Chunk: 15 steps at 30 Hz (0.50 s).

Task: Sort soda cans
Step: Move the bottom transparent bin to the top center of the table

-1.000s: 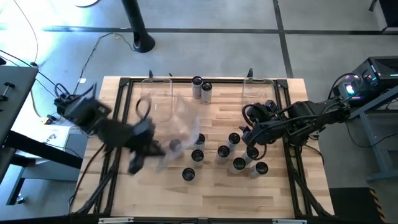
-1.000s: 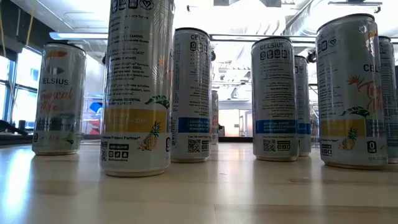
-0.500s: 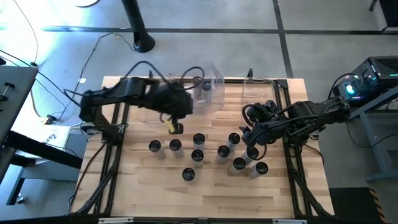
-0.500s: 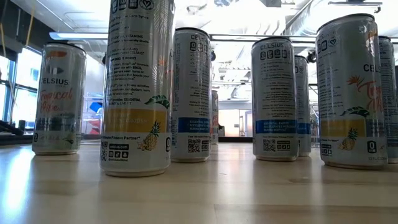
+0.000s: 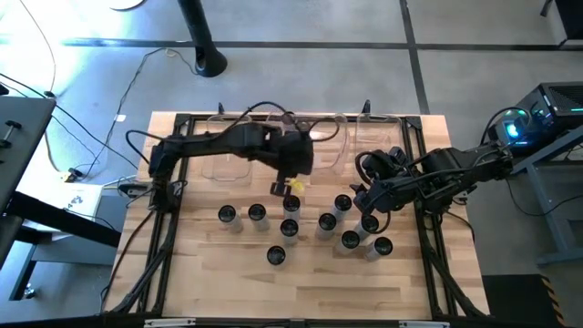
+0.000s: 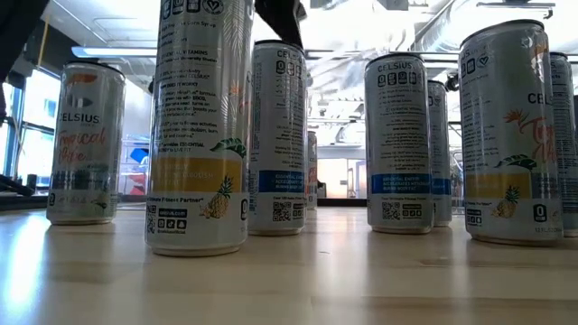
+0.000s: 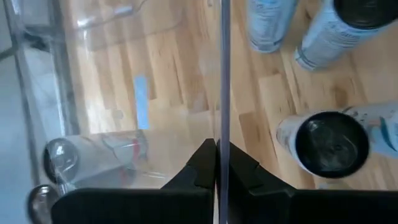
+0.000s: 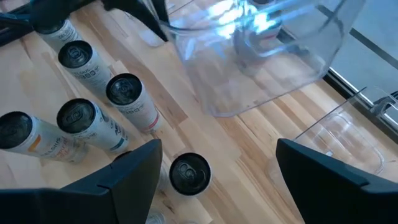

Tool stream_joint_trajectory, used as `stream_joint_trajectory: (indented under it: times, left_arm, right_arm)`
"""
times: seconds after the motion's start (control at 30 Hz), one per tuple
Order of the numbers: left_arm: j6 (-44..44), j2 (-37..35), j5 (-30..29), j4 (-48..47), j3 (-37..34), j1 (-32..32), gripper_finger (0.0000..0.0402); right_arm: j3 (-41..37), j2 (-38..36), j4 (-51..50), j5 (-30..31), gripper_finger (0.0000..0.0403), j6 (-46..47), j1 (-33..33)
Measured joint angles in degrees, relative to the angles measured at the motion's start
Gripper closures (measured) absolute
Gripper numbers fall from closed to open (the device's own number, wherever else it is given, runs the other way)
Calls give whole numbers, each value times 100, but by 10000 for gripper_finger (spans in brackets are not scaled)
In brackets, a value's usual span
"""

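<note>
Two cans upright, seen through bin; left pincer swung rightward.

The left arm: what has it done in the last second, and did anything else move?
The left gripper swung from the table's left side across to the middle, carrying a clear bin with it; its jaws are shut on the bin's wall. The right gripper stayed over the cans on the right, jaws open. The standing soda cans kept their places.

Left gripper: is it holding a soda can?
No, the left gripper is shut on the thin wall of a clear bin, not on a can.
</note>
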Motion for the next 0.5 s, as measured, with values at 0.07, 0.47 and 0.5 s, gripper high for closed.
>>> stream_joint_trajectory:
  times: [0.07, 0.47, 0.5]
  left_arm:
    - [-23, 104, 154, -36, 2, 67, 401]
    - [-604, 372, 272, -121, -510, 124, 401]
    - [-622, 372, 278, -64, -630, 124, 401]
  right_arm:
    - [0, 0, 0, 0, 92, 46, 0]
    - [0, 0, -2, 2, 92, 96, 0]
    - [1, 0, -2, 2, 92, 96, 0]
